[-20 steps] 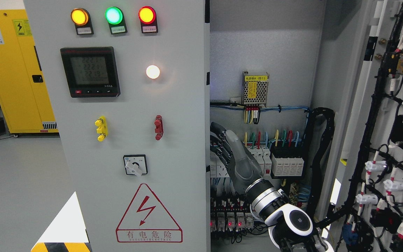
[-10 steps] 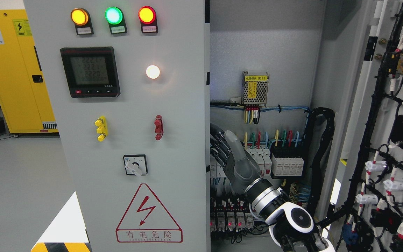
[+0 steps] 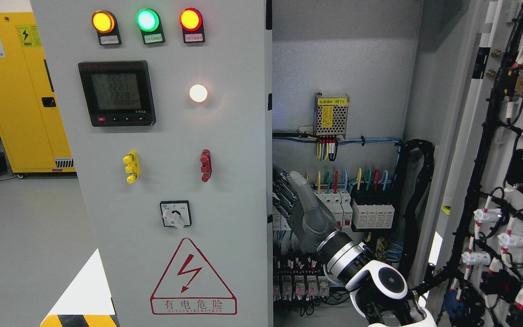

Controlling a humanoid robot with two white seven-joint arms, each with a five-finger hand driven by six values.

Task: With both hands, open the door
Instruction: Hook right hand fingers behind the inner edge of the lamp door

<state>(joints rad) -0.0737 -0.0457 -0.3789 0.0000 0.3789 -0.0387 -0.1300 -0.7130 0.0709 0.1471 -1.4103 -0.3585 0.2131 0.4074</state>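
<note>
- Head view: the right hand (image 3: 304,206) comes up from about 5 o'clock and sits at the free edge of the left door (image 3: 175,181), right where the panel meets the open cabinet interior (image 3: 343,68).
- The dark fingers (image 3: 284,193) look open and extended toward that edge, but the edge hides the tips, so I can't tell if they're actually gripping or just resting there.
- Left hand isn't in the shot at all.
- Right door (image 3: 506,159) is already swung out wide at 3 o'clock, with its wired back side facing us.
- Left door fills the frame from 9 to 12 o'clock, face-on with its lamps (image 3: 147,20), meter (image 3: 117,93) and warning triangle (image 3: 193,277). It reads as closed, or barely cracked.
- So I'd say roughly halfway: one door open, one left to go.
- What's left, as I see it: get a firm hold on that edge and swing the left door outward.
- Breakers (image 3: 372,213) and live wiring sit just behind the hand, so I'd keep clear of them.
</note>
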